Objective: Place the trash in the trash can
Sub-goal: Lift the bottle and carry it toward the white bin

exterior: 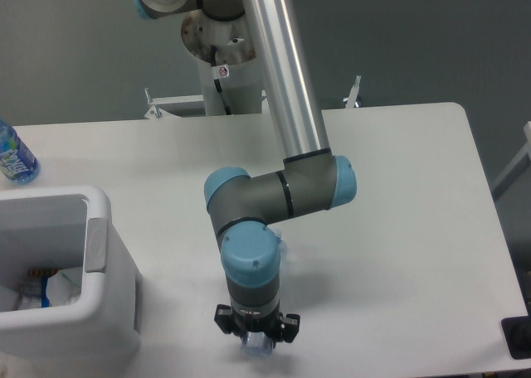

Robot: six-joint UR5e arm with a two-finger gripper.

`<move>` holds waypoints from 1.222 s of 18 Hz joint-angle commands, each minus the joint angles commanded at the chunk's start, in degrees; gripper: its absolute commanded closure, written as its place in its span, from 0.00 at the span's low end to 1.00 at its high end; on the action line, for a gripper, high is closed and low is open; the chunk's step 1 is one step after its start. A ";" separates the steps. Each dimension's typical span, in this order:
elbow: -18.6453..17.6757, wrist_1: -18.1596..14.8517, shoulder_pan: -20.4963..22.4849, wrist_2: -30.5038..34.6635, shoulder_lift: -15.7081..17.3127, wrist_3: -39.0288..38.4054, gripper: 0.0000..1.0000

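Arm is folded down over the near edge of the surface point(398, 229), wrist pointing straight down, presumably so the gripper point(256, 345) can come at something lying flat from above. Fingers sit right under the wrist and are mostly hidden by it; a pale translucent bit shows between and below them, likely a clear plastic bottle point(257, 347), but too small and blurred to be sure. Can't tell whether the fingers are closed on it or just straddling it. Another whitish translucent patch point(283, 247) peeks out beside the blue wrist cap, unclear what that is. Trash can point(104, 312) stands at the near left, open top facing up, well apart from the gripper, with some crumpled packaging already inside. My read: pickup step, transfer to the bin not yet done. Path leftward looks free, only the bin's own thick rim and wall to clear, so a lift first would make sense. Blue-label bottle point(14, 156) stands at the far left edge, out of the way and not a target.
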 joint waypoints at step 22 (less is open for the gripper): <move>8.63 14.33 -6.05 -10.56 14.25 -30.33 0.45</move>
